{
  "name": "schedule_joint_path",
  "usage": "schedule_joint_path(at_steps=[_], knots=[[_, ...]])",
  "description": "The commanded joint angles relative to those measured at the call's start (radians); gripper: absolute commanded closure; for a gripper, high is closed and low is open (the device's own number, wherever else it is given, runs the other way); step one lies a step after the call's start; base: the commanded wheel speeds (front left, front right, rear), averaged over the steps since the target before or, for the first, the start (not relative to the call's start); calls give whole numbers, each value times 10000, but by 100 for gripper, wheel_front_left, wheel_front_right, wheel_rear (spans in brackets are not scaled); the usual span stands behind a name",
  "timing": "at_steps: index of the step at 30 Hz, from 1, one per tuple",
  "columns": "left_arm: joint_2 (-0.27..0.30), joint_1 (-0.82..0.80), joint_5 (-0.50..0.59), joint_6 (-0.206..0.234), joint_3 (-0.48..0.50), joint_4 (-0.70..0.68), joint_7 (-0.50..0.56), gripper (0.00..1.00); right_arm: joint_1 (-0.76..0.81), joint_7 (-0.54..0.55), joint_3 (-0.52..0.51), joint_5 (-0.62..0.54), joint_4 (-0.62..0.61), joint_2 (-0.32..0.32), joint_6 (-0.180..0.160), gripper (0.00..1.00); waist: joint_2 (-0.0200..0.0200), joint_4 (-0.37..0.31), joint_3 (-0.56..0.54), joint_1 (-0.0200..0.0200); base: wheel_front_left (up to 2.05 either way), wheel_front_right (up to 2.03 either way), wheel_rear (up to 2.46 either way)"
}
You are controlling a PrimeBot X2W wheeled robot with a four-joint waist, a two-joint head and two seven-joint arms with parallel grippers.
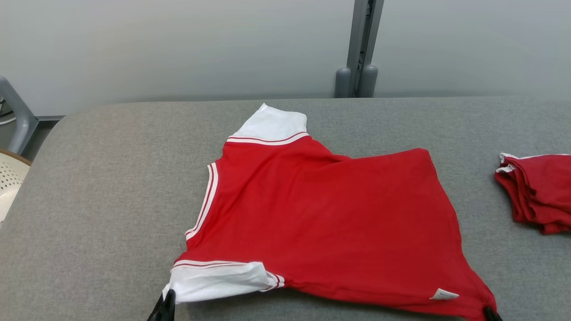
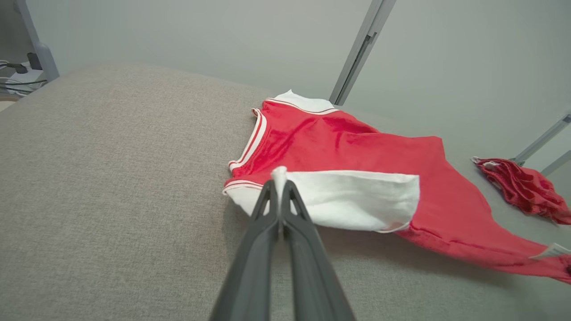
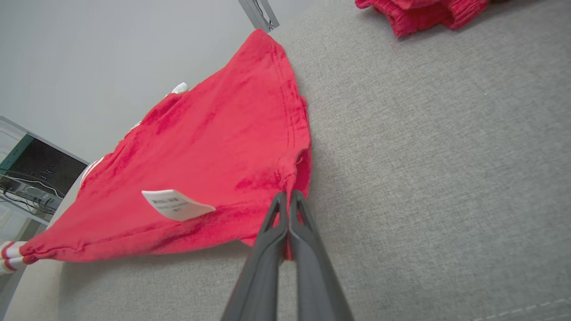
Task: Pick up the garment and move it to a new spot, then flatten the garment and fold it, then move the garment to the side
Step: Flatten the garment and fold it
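T-shirt (image 1: 330, 214), red w/ white sleeves, lies sideways mid-tabletop (image 1: 111, 200), neckline (image 1: 206, 196) to robot's left, hem to its right. Far part rests on the grey cloth. Near edge is held just off it; shadow underneath shows in left wrist view.

Left pincer (image 1: 164, 307): clamped tight on corner of near white sleeve (image 1: 218, 278).
Right pincer (image 1: 490, 313): clamped tight on near hem corner, red cloth between the fingers.

Step, my reading: flatten stage. Shirt looks placed at its spot but not smooth. A diagonal crease runs from below far sleeve (image 1: 272, 122) toward the middle. No fold made yet.

Next move, est.: draw both corners apart & toward robot to take out slack, lower near edge onto tabletop, then let go. Needs even tension L/R, else crease prob. shifts rather than clears. Cloth looks like thin knit, so gentle pull.

View diffs:
- Head view: full outline, far sleeve, neckline trim, stack of folded red garments (image 1: 539, 191) well apart at right. Pincers are just tips at btm edge; grip hard to read there.
- Left wrist view: white nub of cloth pokes up between the fingertips, confirms the hold.
- Right wrist view: hem seam pinched at the corner; care label (image 3: 176, 204) w/ print too small to read; dark screen (image 3: 40, 174) beyond tabletop edge.
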Motion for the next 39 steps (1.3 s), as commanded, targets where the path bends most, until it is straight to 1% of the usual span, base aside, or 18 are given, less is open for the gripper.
schedule_joint_path(at_steps=[1, 3, 5, 8, 13, 16, 18, 25, 26, 27, 28, 29, 30, 35, 36, 39], knots=[[72, 35, 66, 63, 4, -112, 69, 100, 137, 286, -289, -295, -326, 152, 5, 100, -1, -36, 36, 0, 0, 0, 0], [137, -143, 92, 38, -16, -143, 131, 100, 145, 645, -510, -665, -684, 399, 5, 100, -1, -85, 121, 0, 0, 0, 0], [225, -476, 165, -113, -78, -105, 216, 100, 16, 931, -640, -891, -953, 594, 5, 100, -1, -117, 278, 0, 0, 0, 0], [324, -875, 178, -225, -84, 7, 269, 100, -267, 1118, -675, -1139, -1153, 690, 5, 100, -1, -165, 447, 0, 0, 0, 0], [560, -2409, 171, -704, -104, 583, 348, 100, -1200, 1265, -694, -1507, -1229, 835, 5, 100, -1, -267, 1043, 0, 0, 0, 0], [678, -3344, 116, -977, -35, 1181, 310, 100, -1853, 1182, -699, -1526, -963, 848, 5, 100, -1, -350, 1377, 0, 0, 0, 0], [700, -3935, 155, -1029, 34, 1570, 226, 100, -2366, 1164, -609, -1440, -727, 855, 5, 100, -1, -412, 1625, 0, 0, 0, 0], [518, -5265, 126, -1440, -182, 3227, -158, 100, -3430, 788, -440, -1404, 331, 852, 5, 100, -1, -474, 2313, 0, 0, 0, 0], [475, -5390, 97, -1485, -189, 3516, -258, 74, -3534, 685, -359, -1428, 431, 851, 5, 100, -1, -483, 2374, 0, 0, 0, 0], [490, -5487, 143, -1504, -198, 3760, -359, 9, -3620, 555, -276, -1460, 482, 854, 5, 93, -1, -503, 2416, 0, 0, 0, 0], [434, -5554, 132, -1548, -213, 3956, -489, 0, -3676, 426, -179, -1467, 510, 845, 5, 62, -1, -513, 2444, 0, 0, 0, 0], [382, -5597, 91, -1586, -188, 4112, -642, 0, -3723, 250, -82, -1501, 473, 807, 5, 25, -1, -522, 2459, 0, 0, 0, 0], [366, -5601, 75, -1559, -133, 4237, -817, 0, -3778, 8, 0, -1592, 373, 735, 5, 0, -1, -536, 2462, 0, 0, 0, 0], [178, -5187, 222, -1279, 193, 4380, -2078, 0, -3755, -1221, 401, -2440, -157, 462, 5, 0, -1, -598, 2299, 0, 0, 0, 0], [159, -5105, 323, -1175, 258, 4350, -2404, 0, -3719, -1519, 396, -2733, -255, 376, 5, 0, -1, -593, 2230, 0, 0, 0, 0], [49, -4859, 617, -931, 407, 4137, -2947, 0, -3589, -2093, 318, -3513, -502, 272, 5, 0, -1, -541, 1991, 0, 0, 0, 0]])
